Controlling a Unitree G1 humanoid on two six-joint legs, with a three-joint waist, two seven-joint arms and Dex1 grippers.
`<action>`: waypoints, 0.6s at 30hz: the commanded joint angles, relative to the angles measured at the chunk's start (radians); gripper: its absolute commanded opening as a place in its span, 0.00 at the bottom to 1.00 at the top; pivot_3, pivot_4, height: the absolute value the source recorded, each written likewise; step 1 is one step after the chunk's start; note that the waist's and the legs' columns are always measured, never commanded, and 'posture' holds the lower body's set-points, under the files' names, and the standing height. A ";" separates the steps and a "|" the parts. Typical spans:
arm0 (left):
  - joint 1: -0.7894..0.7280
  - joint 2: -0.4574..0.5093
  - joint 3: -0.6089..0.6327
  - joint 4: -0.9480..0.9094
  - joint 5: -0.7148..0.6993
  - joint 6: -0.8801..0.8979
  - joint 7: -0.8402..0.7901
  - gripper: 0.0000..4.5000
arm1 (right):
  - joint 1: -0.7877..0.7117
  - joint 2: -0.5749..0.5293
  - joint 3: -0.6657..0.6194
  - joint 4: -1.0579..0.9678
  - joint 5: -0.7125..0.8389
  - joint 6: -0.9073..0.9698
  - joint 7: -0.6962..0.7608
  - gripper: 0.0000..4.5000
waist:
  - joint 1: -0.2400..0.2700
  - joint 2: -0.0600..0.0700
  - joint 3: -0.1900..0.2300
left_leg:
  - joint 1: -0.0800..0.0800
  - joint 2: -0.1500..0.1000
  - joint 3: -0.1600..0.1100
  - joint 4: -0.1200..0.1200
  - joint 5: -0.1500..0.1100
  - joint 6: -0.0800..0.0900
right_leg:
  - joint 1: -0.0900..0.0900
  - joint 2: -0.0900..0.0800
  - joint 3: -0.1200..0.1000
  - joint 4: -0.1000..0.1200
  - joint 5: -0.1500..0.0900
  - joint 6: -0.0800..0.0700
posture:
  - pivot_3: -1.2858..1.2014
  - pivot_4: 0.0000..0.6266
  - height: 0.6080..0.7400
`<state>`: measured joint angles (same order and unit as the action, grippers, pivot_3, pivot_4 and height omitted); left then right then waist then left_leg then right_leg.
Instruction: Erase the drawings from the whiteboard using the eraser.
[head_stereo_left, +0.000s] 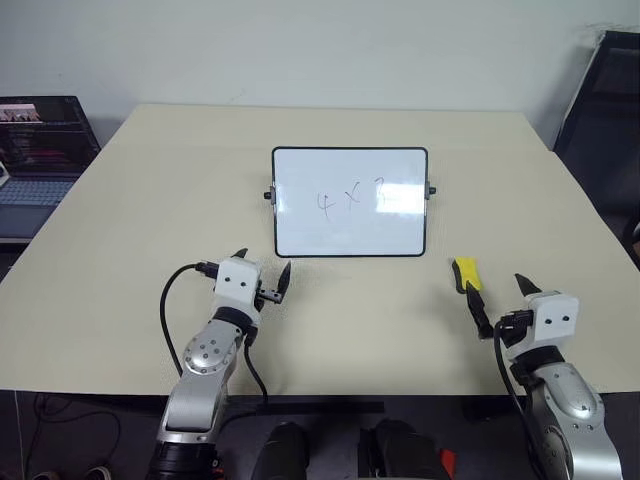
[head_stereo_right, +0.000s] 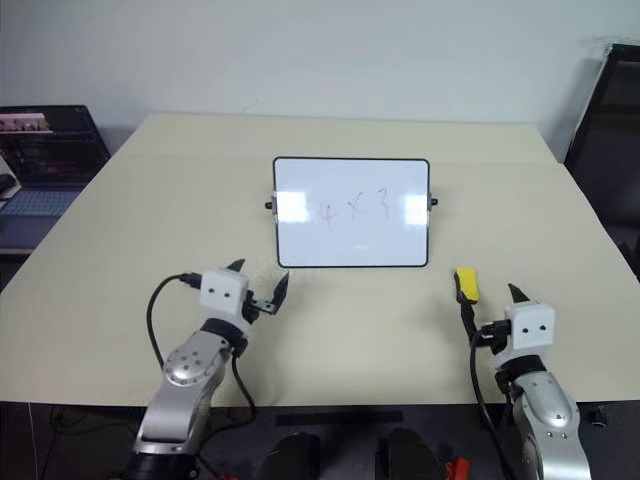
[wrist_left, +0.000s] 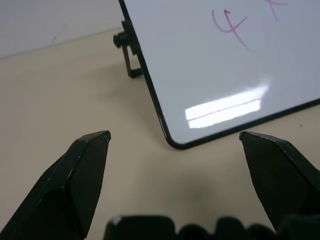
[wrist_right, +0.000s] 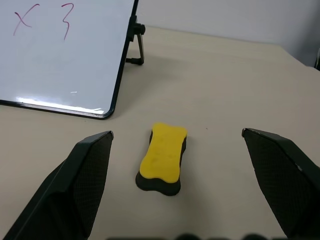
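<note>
Eraser (wrist_right: 162, 158) flat on desk (head_stereo_left: 130, 220), ahead of right gripper (wrist_right: 177, 137), between its widely spread, empty jaws but short of them, untouched. Yellow on top, black beneath, oblong with a pinched waist, just off board's lower right corner. Board (head_stereo_left: 349, 203) upright on small stand at desk centre, white, black-framed, bearing thin reddish drawings (head_stereo_left: 351, 200) "4 x 3". Left gripper (wrist_left: 175, 135) at 7 o'clock from board, jaws wide, empty, facing board's lower left corner. Bare desk on all sides of board; near edge close behind both grippers.
</note>
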<state>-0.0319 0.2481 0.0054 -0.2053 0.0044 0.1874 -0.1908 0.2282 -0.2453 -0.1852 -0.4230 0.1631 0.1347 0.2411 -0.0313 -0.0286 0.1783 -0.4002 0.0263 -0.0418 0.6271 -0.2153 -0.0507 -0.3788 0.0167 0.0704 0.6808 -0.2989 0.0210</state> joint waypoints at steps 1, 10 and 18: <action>-0.014 -0.008 -0.011 -0.025 0.016 -0.015 0.008 1.00 | -0.017 -0.011 -0.013 -0.044 0.025 0.032 0.001 1.00 | 0.000 0.000 0.000 | 0.000 0.000 0.000 0.000 0.000 0.000 | 0.000 0.000 0.000 0.000 0.000 0.000 | 0.52 0.24 1.00; 0.023 0.023 0.011 -0.056 -0.005 -0.004 -0.038 1.00 | 0.056 -0.008 -0.025 -0.161 0.028 0.059 -0.019 1.00 | -0.001 0.000 0.000 | 0.000 0.000 0.000 -0.001 0.000 0.000 | 0.000 0.000 0.000 0.000 0.000 0.000 | 0.52 0.24 1.00; 0.035 0.097 0.067 -0.194 -0.124 0.077 -0.155 1.00 | 0.064 0.027 0.013 -0.288 0.016 0.225 -0.096 1.00 | 0.001 0.000 0.000 | 0.000 0.001 0.000 0.000 0.000 0.000 | 0.000 0.000 0.000 0.000 0.000 0.000 | 0.52 0.24 1.00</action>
<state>0.0209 0.3348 0.0605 -0.3382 -0.0837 0.2553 -0.3135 0.3012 -0.2218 -0.1721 -0.6511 0.1775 0.3248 0.1661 -0.0307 -0.0287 0.1781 -0.4002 0.0270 -0.0420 0.6268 -0.2154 -0.0508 -0.3790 0.0165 0.0702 0.6807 -0.2993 0.0204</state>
